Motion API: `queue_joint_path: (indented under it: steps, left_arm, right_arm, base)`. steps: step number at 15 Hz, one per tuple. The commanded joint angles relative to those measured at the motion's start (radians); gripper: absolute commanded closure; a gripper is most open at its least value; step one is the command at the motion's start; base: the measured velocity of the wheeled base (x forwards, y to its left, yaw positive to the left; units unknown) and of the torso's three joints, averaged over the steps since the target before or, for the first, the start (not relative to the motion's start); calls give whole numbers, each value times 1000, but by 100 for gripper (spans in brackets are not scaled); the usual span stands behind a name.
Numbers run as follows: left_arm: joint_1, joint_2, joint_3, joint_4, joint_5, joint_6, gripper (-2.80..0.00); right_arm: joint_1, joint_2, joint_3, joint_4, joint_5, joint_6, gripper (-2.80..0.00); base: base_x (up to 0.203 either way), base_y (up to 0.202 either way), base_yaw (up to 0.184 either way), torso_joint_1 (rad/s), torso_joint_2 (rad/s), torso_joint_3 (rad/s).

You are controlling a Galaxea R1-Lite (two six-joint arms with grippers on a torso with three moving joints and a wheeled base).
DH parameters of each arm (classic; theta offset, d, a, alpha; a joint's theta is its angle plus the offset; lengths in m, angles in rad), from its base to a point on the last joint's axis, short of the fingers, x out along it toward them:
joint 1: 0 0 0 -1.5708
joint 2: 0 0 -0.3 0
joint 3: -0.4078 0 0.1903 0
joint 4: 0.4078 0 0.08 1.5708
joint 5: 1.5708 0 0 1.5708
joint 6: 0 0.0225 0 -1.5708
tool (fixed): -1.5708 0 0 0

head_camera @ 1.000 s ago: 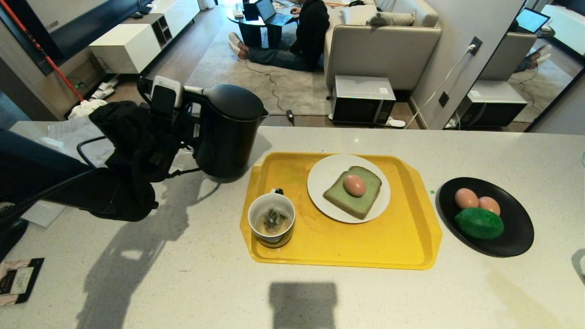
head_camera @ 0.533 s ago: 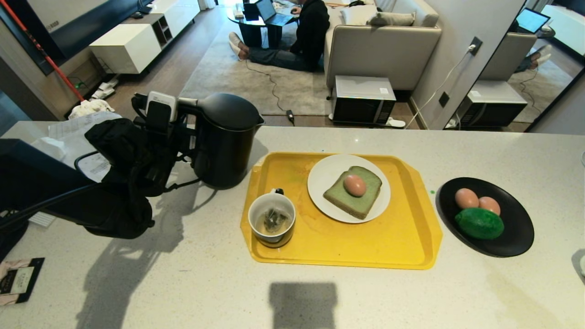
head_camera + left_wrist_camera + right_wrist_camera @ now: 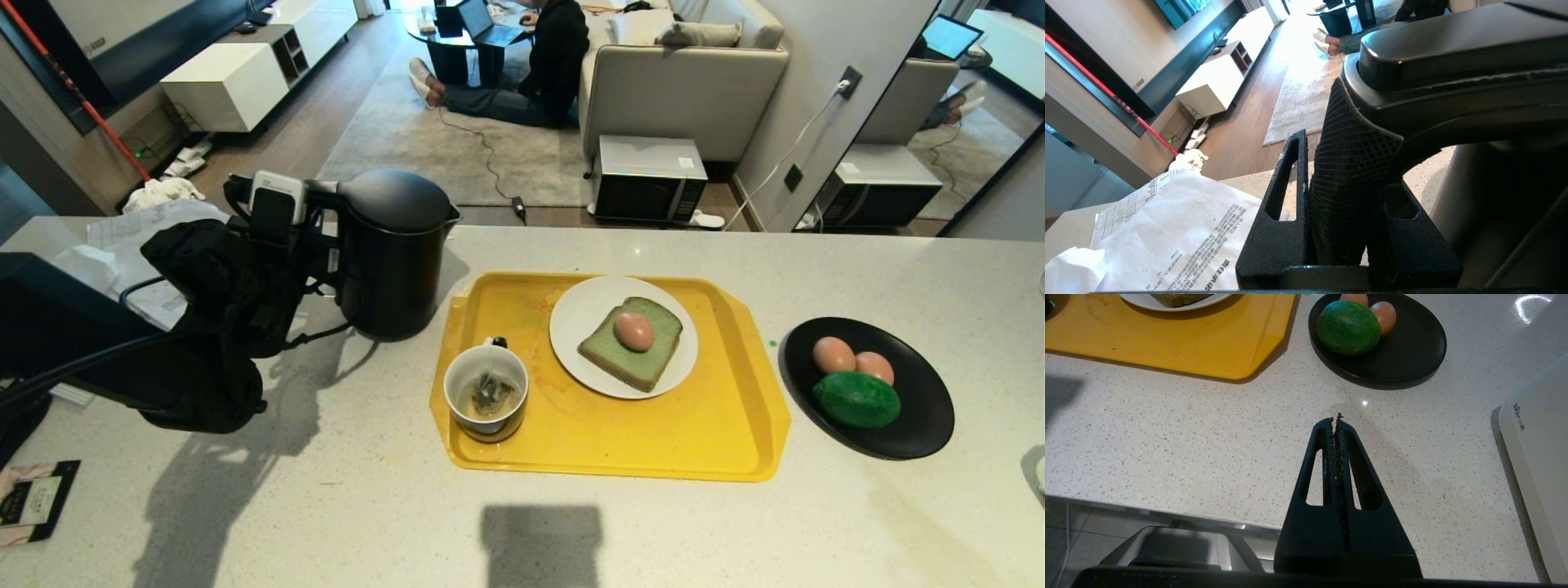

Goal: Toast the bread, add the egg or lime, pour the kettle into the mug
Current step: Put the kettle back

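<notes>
Left gripper (image 3: 1347, 228) is clamped on the textured handle of the kettle (image 3: 392, 253), which stands upright, lid shut, near the far left of the countertop (image 3: 326, 506). Whether its base touches the surface cannot be confirmed. The spout faces right, toward the yellow tray (image 3: 718, 433).

The mug (image 3: 486, 394) sits in the tray's near-left corner, to the right of the kettle and nearer the robot; the left arm is plainly the closer one. A pour would carry the spout right and toward the near edge. The mug already holds a tea bag in pale liquid.

The white plate (image 3: 584, 314) at the tray's far middle carries the bread (image 3: 633, 355) with the egg (image 3: 633, 331) on top. The black dish (image 3: 922, 416), right of the tray, holds the lime (image 3: 856, 398) and two eggs.

Right gripper (image 3: 1337, 422) hangs over bare countertop near the front edge, fingers pressed together, empty.
</notes>
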Motion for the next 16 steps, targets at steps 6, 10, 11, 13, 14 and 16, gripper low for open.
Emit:
queue_joint_path:
  steps: [6,10,11,13,14,16]
  left_arm:
    - [-3,10,0,3,-3,-11,0]
    - [-3,10,5,1,-2,-20,0]
    - [-3,8,8,1,0,-20,0]
    - [-3,5,21,1,1,-20,0]
    - [-3,4,30,-1,1,-20,0]
    - [-1,2,50,-11,1,-19,0]
  right_arm:
    - [0,0,2,0,1,-1,0]
    - [0,0,2,0,1,-1,0]
    - [0,0,2,0,1,-1,0]
    - [0,0,2,0,1,-1,0]
    - [0,0,2,0,1,-1,0]
    - [0,0,2,0,1,-1,0]
  base:
    - [0,0,0,0,0,0]
    - [0,0,0,0,0,0]
    - [0,0,0,0,0,0]
    - [0,0,0,0,0,0]
    - [0,0,0,0,0,0]
    - [0,0,0,0,0,0]
